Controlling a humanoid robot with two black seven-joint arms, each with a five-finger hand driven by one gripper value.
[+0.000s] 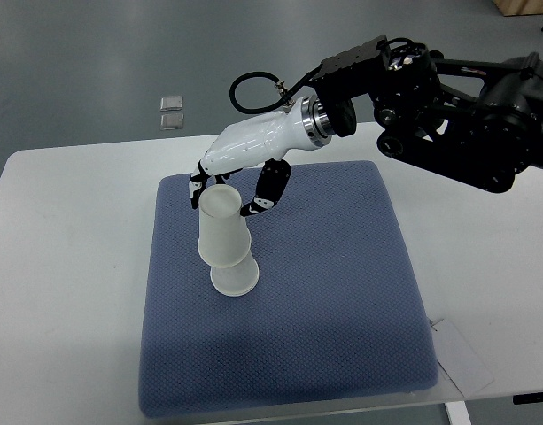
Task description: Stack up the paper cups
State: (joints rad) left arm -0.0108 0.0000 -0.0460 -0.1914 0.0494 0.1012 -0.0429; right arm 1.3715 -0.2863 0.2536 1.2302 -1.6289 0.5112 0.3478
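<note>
The right hand (238, 170) enters from the right edge and holds the upper cup (221, 230) at its top end: the fingers (200, 180) wrap the far-left side, and the thumb (267, 188) presses the near-right side. The hand is closed on this cup and carries nothing else.

The held cup is inverted, with its wide mouth down. Its long axis runs nearly vertical (a slight tilt is visible). It extends straight down from the palm.

The lower cup (234, 279) sits directly below the hand on the blue mat (333, 292), also inverted. The 2 cups overlap; the lower part of the lower cup shows.

Judgement: the stack is not yet seated. The next move is probably a downward push along the shared axis, then release. Only 1 arm is visible, so the right hand is the working hand.
</note>
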